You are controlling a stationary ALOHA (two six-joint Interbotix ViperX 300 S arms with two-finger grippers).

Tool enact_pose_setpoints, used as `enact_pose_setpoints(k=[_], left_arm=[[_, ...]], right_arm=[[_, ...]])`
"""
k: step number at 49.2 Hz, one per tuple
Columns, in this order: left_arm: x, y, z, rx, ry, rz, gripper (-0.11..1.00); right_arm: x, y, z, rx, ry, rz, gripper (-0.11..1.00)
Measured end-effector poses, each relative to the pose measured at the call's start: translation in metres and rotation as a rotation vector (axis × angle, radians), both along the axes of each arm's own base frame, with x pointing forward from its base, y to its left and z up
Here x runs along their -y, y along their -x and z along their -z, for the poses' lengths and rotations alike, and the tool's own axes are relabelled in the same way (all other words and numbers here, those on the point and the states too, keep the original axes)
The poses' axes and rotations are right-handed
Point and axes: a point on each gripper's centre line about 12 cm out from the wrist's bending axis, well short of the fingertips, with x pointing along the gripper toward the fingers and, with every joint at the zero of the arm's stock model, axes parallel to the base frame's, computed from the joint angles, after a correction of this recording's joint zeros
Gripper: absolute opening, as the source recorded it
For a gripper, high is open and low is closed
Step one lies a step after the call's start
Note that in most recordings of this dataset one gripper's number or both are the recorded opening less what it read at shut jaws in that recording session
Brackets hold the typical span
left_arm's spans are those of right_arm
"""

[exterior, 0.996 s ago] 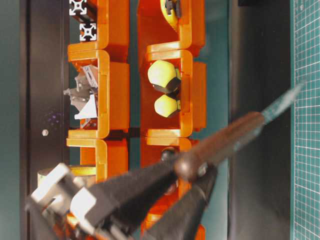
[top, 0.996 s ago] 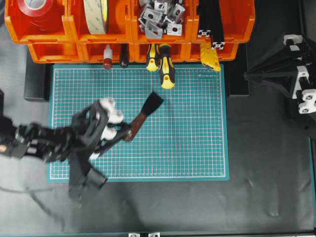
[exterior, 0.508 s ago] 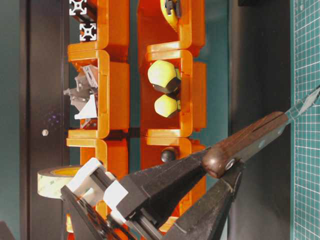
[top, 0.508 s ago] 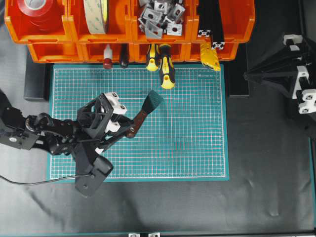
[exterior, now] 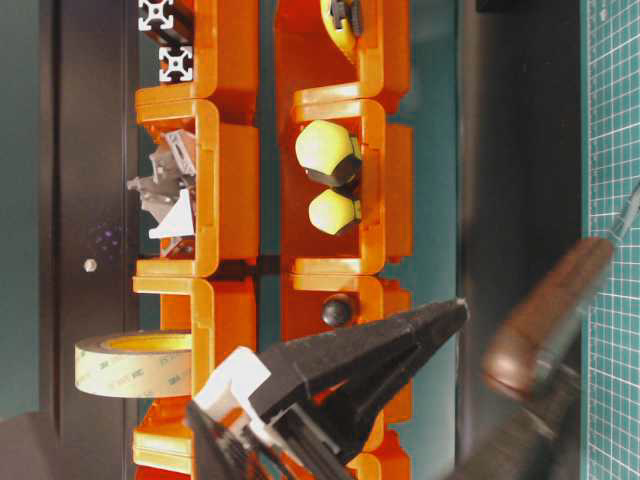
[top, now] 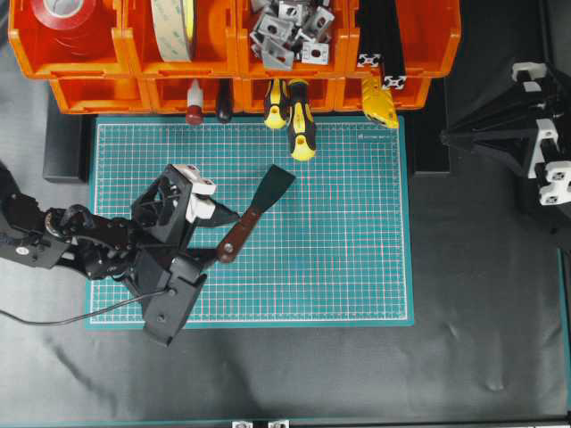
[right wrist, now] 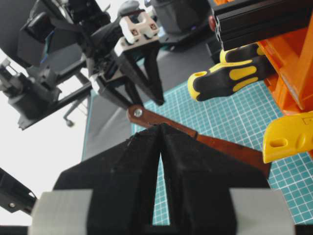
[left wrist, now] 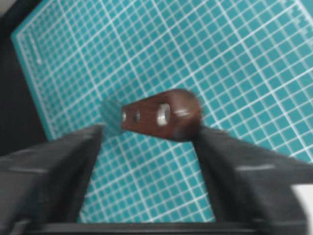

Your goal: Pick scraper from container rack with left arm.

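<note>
Still in the air above the green mat (top: 339, 267), well clear of the container rack (top: 232, 53), the scraper (top: 254, 214); standing wide apart either side of its handle end, not gripping, the left gripper (top: 223, 239) jaws. Risking, on withdrawal, nudging the scraper. Resting pressed together, empty, the right gripper (right wrist: 160, 142).

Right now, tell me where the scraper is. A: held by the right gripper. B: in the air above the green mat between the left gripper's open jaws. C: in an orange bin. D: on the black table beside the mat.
B: the scraper is in the air above the green mat, its handle end between the spread jaws of the left gripper.
</note>
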Motion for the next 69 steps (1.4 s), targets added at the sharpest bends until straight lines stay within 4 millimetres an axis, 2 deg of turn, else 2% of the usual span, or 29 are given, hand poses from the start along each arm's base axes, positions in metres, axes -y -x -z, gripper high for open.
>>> enact_pose_setpoints(k=[5,15,24,30,37,44,50,57,69], left_arm=[[-0.001,0.003,0.004,-0.005,0.054,-0.054,0.91],[0.0,0.007,0.006,0.008,0.231,-0.214,0.92],[0.014,0.015,-0.006,0.049,0.454,-0.35,0.91],[0.018,0.026,-0.003,0.046,0.58,-0.453,0.91],[0.013,0.039,0.006,0.031,0.661,-0.55,0.91],[0.009,0.05,0.003,0.039,0.709,-0.575,0.91],[0.007,0.061,-0.012,0.072,0.756,-0.556,0.91],[-0.002,0.082,-0.044,0.153,0.832,-0.526,0.91],[-0.027,0.139,-0.091,0.323,0.92,-0.411,0.91]], right_arm=[[0.0,0.0,0.0,0.0,0.002,0.0,-0.01],[0.0,0.0,0.0,-0.001,0.003,-0.001,-0.01],[-0.001,0.001,0.004,-0.037,0.001,-0.009,-0.01],[-0.001,0.001,0.005,-0.043,0.002,-0.01,-0.01],[-0.001,0.001,0.005,-0.045,0.0,-0.01,-0.01],[-0.001,0.001,0.005,-0.045,0.002,-0.01,-0.01],[-0.001,0.001,0.005,-0.042,0.003,-0.01,-0.01],[-0.001,0.002,0.004,-0.037,0.006,-0.011,-0.01],[-0.001,0.002,0.003,-0.03,0.016,-0.012,-0.01]])
